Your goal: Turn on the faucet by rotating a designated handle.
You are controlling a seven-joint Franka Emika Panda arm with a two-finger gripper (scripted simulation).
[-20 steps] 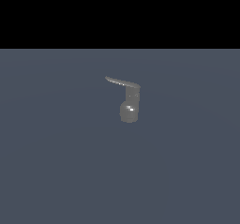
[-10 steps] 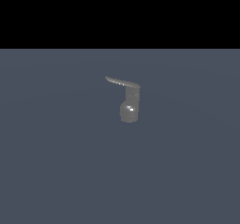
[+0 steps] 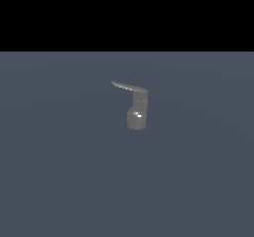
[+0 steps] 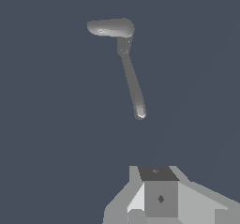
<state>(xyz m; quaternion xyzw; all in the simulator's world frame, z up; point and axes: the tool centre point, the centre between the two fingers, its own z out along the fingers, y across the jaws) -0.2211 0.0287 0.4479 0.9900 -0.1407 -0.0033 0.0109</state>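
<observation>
Wrist view shows the claw (image 4: 159,197) well short of the handle (image 4: 132,80), gripping nothing; its opening cannot be told.

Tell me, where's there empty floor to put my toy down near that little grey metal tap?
The flat blue-grey floor lies bare on every side of the small dull-grey metal faucet. The only tight spot is under its thin curved grey handle, which sticks out toward the exterior view's left. The robot's gripper shows only in the wrist view, apart from the faucet.
</observation>
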